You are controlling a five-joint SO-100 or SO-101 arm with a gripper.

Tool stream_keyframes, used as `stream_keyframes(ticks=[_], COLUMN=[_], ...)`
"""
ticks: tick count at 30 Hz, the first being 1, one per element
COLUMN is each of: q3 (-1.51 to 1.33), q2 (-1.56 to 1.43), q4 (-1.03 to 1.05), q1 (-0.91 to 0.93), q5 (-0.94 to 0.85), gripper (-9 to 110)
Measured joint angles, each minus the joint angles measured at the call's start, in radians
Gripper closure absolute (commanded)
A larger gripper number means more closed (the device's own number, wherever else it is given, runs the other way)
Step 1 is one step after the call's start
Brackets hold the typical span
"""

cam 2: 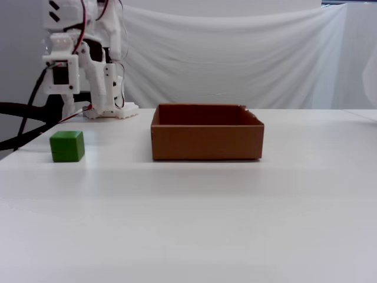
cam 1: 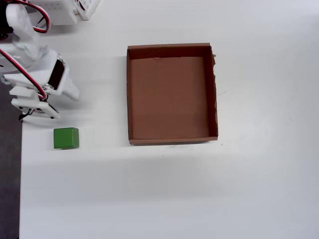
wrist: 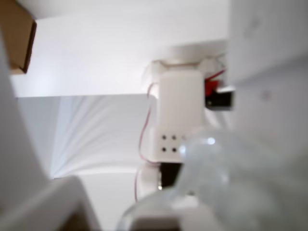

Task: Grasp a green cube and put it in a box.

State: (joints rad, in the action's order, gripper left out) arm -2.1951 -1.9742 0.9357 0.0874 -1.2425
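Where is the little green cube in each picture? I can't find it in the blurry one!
Wrist view: the cube is not in it; only blurry white robot parts and a brown corner at top left.
Overhead view: the cube sits at lower left, near the table's left edge, well apart from the box.
Fixed view: the cube sits at the left, level with the box.
Shared landmark: the box, lying to the cube's right in both of those views.

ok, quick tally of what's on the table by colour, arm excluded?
Green: 1, the green cube, near the table's left edge in the overhead view.
Brown: 1, the box, empty inside.
Total: 2
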Motion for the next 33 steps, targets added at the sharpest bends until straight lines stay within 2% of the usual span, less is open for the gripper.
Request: stream_keyframes(ticks=[15,25,33], q3=[0.078,0.089,0.084], q2=[0.091,0.173,0.19], q4=[-0.034,-0.198,-0.262], q1=[-0.014,0.002,0.021], q5=[-0.114,-0.118,-0.224], gripper=[76,76,76])
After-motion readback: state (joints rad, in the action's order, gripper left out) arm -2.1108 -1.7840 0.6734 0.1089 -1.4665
